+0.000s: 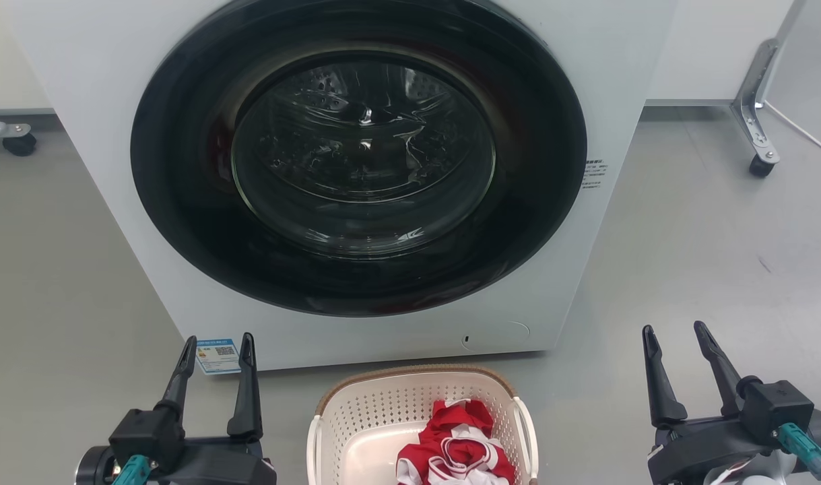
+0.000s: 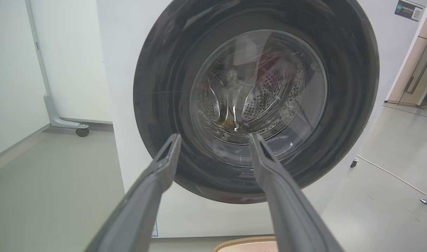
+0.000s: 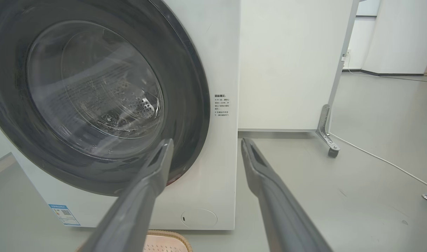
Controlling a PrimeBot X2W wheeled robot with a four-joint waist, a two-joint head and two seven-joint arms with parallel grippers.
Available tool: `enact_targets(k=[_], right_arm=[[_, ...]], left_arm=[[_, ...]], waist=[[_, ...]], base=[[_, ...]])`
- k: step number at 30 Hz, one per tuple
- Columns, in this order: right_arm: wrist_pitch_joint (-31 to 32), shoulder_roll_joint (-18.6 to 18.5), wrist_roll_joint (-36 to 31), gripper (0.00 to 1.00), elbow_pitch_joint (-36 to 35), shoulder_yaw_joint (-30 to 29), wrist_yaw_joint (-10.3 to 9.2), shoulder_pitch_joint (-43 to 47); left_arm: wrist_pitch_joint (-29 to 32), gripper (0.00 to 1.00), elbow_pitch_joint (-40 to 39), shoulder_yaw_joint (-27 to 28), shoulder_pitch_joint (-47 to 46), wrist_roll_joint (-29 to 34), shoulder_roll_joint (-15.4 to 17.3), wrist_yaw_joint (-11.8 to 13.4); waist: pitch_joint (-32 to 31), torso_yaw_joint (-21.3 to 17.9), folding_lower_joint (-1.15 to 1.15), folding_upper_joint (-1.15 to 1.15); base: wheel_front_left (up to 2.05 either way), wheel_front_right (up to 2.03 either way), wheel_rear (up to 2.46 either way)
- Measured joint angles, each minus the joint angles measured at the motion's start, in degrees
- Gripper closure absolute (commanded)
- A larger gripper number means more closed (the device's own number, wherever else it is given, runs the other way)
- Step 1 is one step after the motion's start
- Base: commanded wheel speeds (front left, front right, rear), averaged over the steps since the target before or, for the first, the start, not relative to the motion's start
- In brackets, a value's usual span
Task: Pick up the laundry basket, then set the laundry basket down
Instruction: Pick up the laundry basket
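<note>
The laundry basket (image 1: 383, 404), cream-white and perforated with a brown woven rim and white side handles, stands on the floor just in front of the washing machine (image 1: 100, 101), at the bottom middle of the head view. A red and white garment (image 1: 457, 441) lies inside it. My left gripper (image 1: 218, 340) is open, low at the left of the basket and apart from it. My right gripper (image 1: 676, 330) is open at the right, farther from the basket. A strip of the basket's rim (image 2: 245, 243) shows at the bottom of the left wrist view, and its corner (image 3: 164, 241) in the right wrist view.
The washing machine's round dark door (image 1: 359, 155) is closed. A white panel on castor feet (image 1: 760, 165) stands behind at the right, with a cable (image 3: 381, 159) trailing across the grey floor. Another castor (image 1: 19, 143) sits at the far left.
</note>
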Motion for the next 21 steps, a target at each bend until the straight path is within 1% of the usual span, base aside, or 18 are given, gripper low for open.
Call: enact_targets(k=[7, 10, 13, 17, 19, 21], right_arm=[[0.0, 0.4, 0.0, 0.0, 0.0, -0.3, 0.89, 0.2], [0.0, 0.4, 0.0, 0.0, 0.0, -0.3, 0.92, 0.1], [0.0, 0.5, 0.0, 0.0, -0.2, -0.4, 1.4, 0.1], [0.0, 0.6, 0.0, 0.0, -0.6, -0.6, 1.42, -0.1], [0.0, 0.8, 0.0, 0.0, -0.9, -0.8, 1.92, -0.8], [0.0, 0.8, 0.0, 0.0, -1.0, -0.8, 1.99, -2.0]], left_arm=[[0.0, 0.0, 0.2, -0.2, 0.1, 0.0, 0.0, 0.0], [0.0, 0.0, 0.1, -0.3, 0.1, 0.0, 0.0, 0.0], [0.0, 0.0, -0.1, -0.3, 0.1, 0.0, 0.0, 0.0], [0.0, 0.0, -0.5, -0.4, -0.2, 0.0, 0.0, 0.0], [0.1, 0.0, -0.5, -0.5, -0.6, 0.0, 0.0, -0.1], [0.1, 0.0, -0.5, -0.6, -1.6, 0.0, -0.1, -0.1]], waist=[[0.8, 0.0, 0.0, 0.0], [1.3, 0.1, 0.0, 0.0], [2.4, 0.1, 0.0, 0.0], [4.2, 0.1, 0.0, 0.0], [5.3, 0.1, 0.0, 0.0], [6.5, 0.1, 0.0, 0.0]], base=[[0.0, 0.0, 0.0], [0.0, 0.0, 0.0], [0.0, 0.0, 0.0], [0.0, 0.0, 0.0], [0.0, 0.0, 0.0], [0.0, 0.0, 0.0]])
